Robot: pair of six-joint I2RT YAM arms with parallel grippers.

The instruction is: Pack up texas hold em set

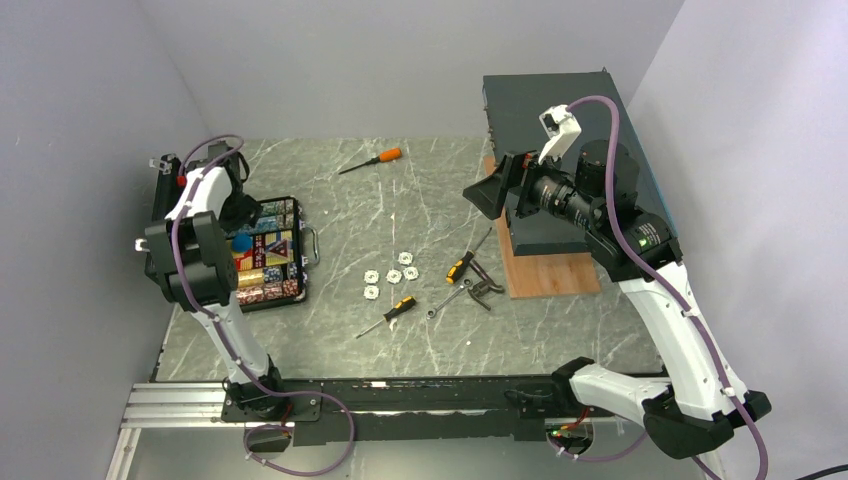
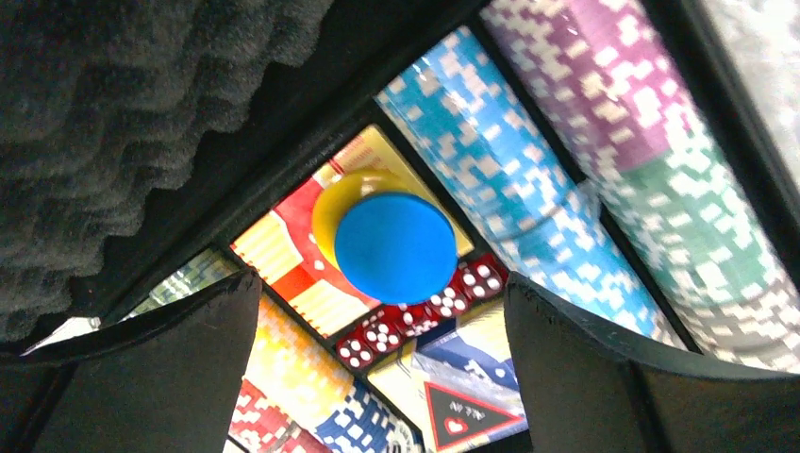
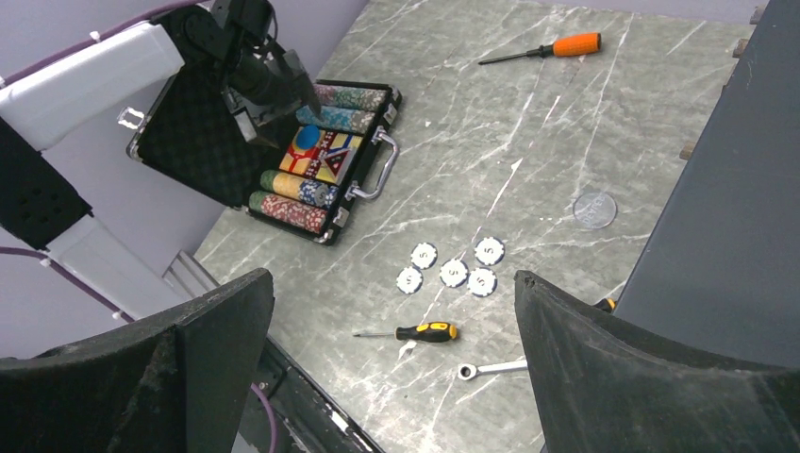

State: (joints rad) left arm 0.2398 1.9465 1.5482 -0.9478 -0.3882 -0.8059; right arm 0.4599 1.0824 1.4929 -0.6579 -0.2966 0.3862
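While the left gripper (image 2: 382, 283) hung wide open over the black case (image 1: 302, 262) at the left edge of the table (image 1: 430, 215), blue disc (image 2: 394, 247) loose inside, the right gripper (image 3: 393, 278) gaped empty, well apart at right.

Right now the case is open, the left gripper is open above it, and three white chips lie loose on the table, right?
Five white chips lie loose on the table, not three; the right wrist view shows them. The case is open, and the left gripper is open above it.
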